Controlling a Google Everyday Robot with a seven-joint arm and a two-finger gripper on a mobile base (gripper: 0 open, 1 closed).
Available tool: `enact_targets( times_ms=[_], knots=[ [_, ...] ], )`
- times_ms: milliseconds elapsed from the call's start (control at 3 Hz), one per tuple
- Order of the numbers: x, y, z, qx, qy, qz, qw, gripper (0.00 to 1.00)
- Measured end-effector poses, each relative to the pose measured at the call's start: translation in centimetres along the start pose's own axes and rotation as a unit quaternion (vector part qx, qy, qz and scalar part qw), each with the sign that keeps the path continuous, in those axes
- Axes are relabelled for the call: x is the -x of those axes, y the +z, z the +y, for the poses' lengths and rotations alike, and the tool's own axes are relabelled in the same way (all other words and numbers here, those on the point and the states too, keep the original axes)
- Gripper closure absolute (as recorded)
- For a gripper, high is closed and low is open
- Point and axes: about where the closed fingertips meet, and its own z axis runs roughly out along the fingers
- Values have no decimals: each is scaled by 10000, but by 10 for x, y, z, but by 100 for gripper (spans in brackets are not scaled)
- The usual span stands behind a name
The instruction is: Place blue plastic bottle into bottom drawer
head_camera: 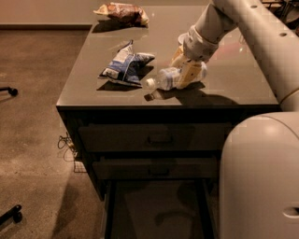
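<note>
The blue plastic bottle [167, 78] is a small clear bottle with a white cap pointing left. It lies sideways in my gripper [188, 73], on the counter top [224, 88] near its front edge, with its shadow beneath. The gripper's tan fingers [190, 74] are shut around the bottle's rear half. The bottom drawer [154, 210] stands pulled open below the counter, its flat bottom panel bare, with dark rails on both sides.
A blue and white snack bag [124, 66] lies left of the bottle. A brown snack bag [122, 12] lies at the counter's back. Two shut drawers [159, 138] sit above the open one. My white base [261, 177] fills the lower right. Chair casters [10, 91] stand at the left.
</note>
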Motion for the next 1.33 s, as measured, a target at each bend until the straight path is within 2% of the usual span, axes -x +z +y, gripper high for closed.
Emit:
enact_targets(
  times_ms=[333,667,1000,1333],
  knots=[
    [26,-71,24,-282,17,-238,9993,100],
    [26,-71,24,-282,17,-238,9993,100],
    [23,-53,32,-200,313,-330,9988,100],
    [31,-40,57,-230,876,-526,9945,100]
  ],
)
